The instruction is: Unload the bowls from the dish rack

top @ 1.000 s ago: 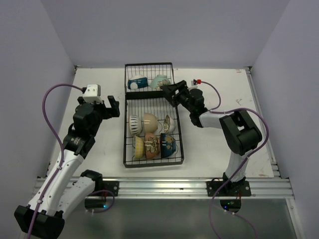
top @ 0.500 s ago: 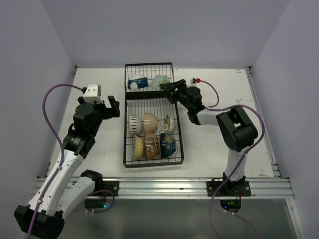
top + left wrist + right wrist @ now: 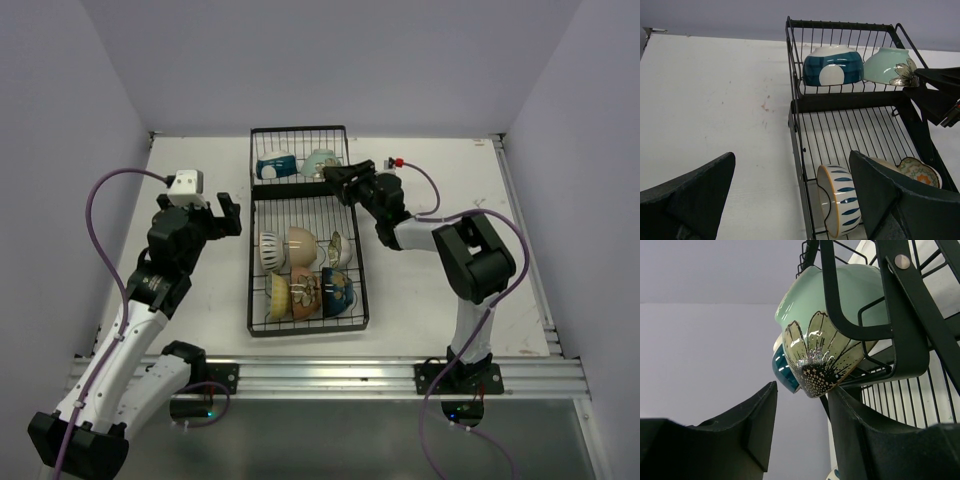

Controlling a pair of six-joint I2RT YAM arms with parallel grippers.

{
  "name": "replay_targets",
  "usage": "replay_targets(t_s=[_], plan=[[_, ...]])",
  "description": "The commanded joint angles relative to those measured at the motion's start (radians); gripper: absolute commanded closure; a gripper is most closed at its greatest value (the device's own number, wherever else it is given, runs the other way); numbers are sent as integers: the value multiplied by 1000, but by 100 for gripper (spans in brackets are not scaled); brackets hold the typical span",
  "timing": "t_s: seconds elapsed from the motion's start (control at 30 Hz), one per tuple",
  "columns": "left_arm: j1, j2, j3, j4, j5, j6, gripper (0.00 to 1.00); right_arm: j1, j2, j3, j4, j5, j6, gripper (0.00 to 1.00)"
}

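The dish rack (image 3: 250, 262) is lying lengthwise down the middle of the white counter (image 3: 405, 300), short end toward the arms. Its far section is holding a teal-and-white bowl (image 3: 275, 165) and, just to the right, a mint bowl (image 3: 322, 160) with a flower pattern, both tipped on their sides. The near section is carrying six more bowls (image 3: 303, 292) on edge in two rows, the blue-striped bowl (image 3: 840, 200) sitting far left. The right gripper (image 3: 337, 182) is pressing in at the rack's right wall beside the mint bowl (image 3: 830, 305), fingers (image 3: 747, 425) spread apart and clamping nothing, rack wire (image 3: 900, 330) crossing in front. Over on the left, the left gripper (image 3: 222, 213) is hovering above bare counter just beside the rack, fingers (image 3: 695, 195) gaping wide and empty.
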Motion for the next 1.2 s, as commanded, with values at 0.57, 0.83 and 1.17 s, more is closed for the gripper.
replay_targets(t_s=[0.57, 0.83, 1.17], plan=[[-15, 2, -6, 24, 1, -9, 0, 2, 56, 86, 55, 86, 57, 59], [-17, 7, -8, 23, 7, -9, 0, 2, 79, 123, 43, 91, 64, 62], [-20, 15, -8, 27, 22, -5, 0, 2, 125, 182, 20, 84, 69, 76]])
